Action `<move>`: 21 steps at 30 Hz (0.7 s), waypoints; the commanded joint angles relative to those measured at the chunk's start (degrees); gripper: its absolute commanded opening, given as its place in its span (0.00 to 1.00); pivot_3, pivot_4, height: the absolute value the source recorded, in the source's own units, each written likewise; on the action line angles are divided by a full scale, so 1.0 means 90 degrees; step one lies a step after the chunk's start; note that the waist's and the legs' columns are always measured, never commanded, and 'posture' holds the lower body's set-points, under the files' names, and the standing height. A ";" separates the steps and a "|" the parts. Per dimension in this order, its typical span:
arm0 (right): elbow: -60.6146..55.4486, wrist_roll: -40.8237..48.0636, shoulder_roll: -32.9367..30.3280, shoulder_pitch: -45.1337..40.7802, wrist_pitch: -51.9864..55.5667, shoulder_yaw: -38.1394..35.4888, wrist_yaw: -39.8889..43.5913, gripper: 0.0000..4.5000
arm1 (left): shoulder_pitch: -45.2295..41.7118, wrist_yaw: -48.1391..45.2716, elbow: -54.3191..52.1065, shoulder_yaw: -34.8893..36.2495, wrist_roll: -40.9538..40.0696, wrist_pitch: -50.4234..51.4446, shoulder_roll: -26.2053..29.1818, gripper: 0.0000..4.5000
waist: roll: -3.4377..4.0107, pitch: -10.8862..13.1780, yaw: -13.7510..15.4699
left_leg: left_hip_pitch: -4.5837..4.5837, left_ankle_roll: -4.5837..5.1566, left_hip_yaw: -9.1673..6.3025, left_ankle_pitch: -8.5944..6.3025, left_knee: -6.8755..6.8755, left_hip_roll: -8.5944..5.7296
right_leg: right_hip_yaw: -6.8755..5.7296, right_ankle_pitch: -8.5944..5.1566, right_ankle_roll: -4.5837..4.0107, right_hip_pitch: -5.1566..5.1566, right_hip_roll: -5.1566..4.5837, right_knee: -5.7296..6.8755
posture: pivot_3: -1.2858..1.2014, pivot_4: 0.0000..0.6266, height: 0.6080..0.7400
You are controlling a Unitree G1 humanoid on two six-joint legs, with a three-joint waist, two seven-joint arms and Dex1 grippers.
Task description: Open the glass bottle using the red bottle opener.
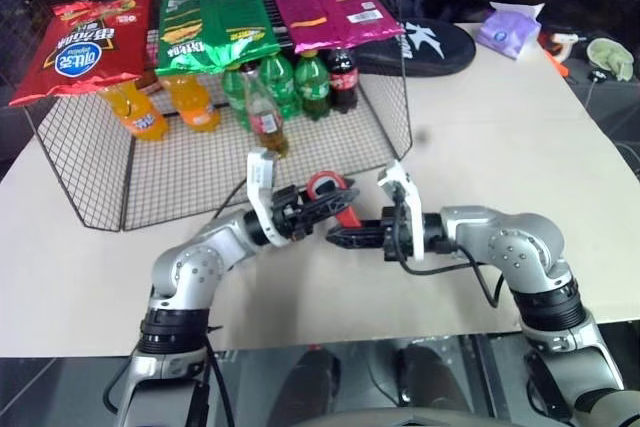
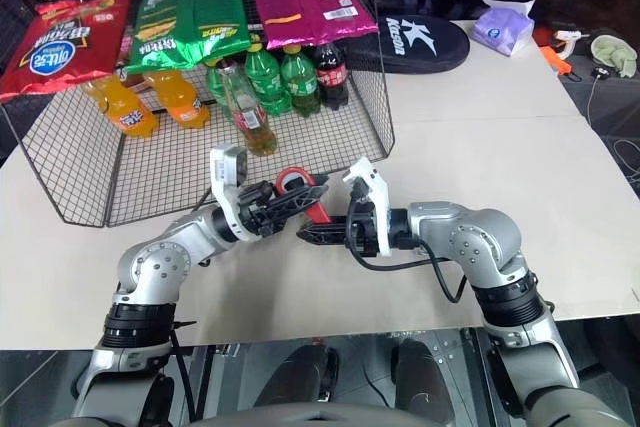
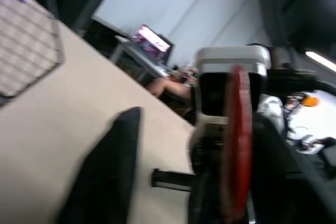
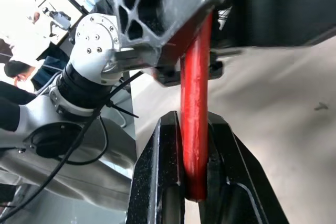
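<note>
Head views: the right gripper (image 1: 338,237) is clamped on the handle of the opener (image 1: 335,197), whose ring head lies between the spread fingers of the left gripper (image 1: 318,203). The bottle (image 1: 265,115) stands well beyond both grippers, inside the wire cage (image 1: 95,182).

Left wrist view: the opener (image 3: 234,145) appears edge-on beside one finger (image 3: 107,166); the left jaws stand wide, gripping nothing.

Right wrist view: both fingers (image 4: 155,182) pinch the handle end (image 4: 195,124), a contact the head views do not resolve.

The opener is judged light, stiff and slick; grip mid-handle. The bottle is judged fragile; hold its body below the neck.
</note>
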 commanded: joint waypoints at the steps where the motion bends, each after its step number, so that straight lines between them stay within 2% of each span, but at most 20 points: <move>1: 0.0056 -0.0151 -0.0023 0.0040 -0.0319 -0.0233 -0.0114 0.00 | 0.0082 0.0017 -0.0384 0.0248 -0.0250 0.0099 0.0138 0.84 | 0.0000 0.0000 0.0002 | 0.0000 0.0000 0.0000 0.0000 0.0000 0.0000 | 0.0000 0.0000 0.0000 0.0000 0.0000 0.0000 | 0.52 0.24 1.00; 6: 0.0344 -0.0568 -0.0242 0.0399 -0.0974 -0.0669 -0.0227 0.00 | 0.0507 0.0319 -0.0775 0.0698 -0.0347 0.0037 0.0302 0.84 | 0.0001 0.0000 0.0001 | -0.0001 0.0000 -0.0001 0.0000 -0.0005 0.0001 | 0.0000 0.0000 0.0000 0.0000 -0.0001 -0.0004 | 0.52 0.24 1.00; 10: 0.0455 -0.0883 -0.0453 0.0750 -0.1634 -0.1097 -0.0282 0.00 | 0.0760 0.0591 -0.0935 0.1085 -0.0158 -0.0421 0.0255 0.84 | 0.0001 0.0001 0.0015 | 0.0000 0.0000 0.0000 0.0000 -0.0006 0.0002 | 0.0000 0.0000 0.0000 0.0000 -0.0001 -0.0006 | 0.52 0.24 1.00; 15: 0.0619 -0.1437 -0.0511 0.1063 -0.2935 -0.1781 -0.0561 0.00 | 0.0918 0.1493 -0.1026 0.1295 0.0618 -0.1156 0.0116 0.84 | 0.0001 0.0001 0.0026 | 0.0001 0.0000 0.0004 0.0000 -0.0008 0.0001 | 0.0003 0.0000 0.0000 0.0001 -0.0001 -0.0008 | 0.52 0.24 1.00; 18: 0.0699 -0.2044 -0.0572 0.1235 -0.3961 -0.1994 -0.0748 0.00 | 0.0749 0.2599 -0.0770 0.1149 0.1761 -0.1693 -0.0019 0.84 | 0.0001 0.0000 0.0029 | 0.0001 0.0000 0.0004 0.0000 -0.0009 0.0001 | 0.0004 0.0000 0.0000 0.0001 0.0000 -0.0008 | 0.52 0.24 1.00; 21: 0.0805 -0.2358 -0.0510 0.1323 -0.4502 -0.2070 -0.0914 0.00 | 0.0380 0.3123 -0.0382 0.1125 0.2426 -0.2318 -0.0201 0.84 | 0.0000 0.0000 0.0042 | 0.0001 0.0000 0.0004 0.0000 -0.0011 0.0000 | 0.0002 0.0000 0.0000 0.0001 0.0001 -0.0007 | 0.52 0.24 1.00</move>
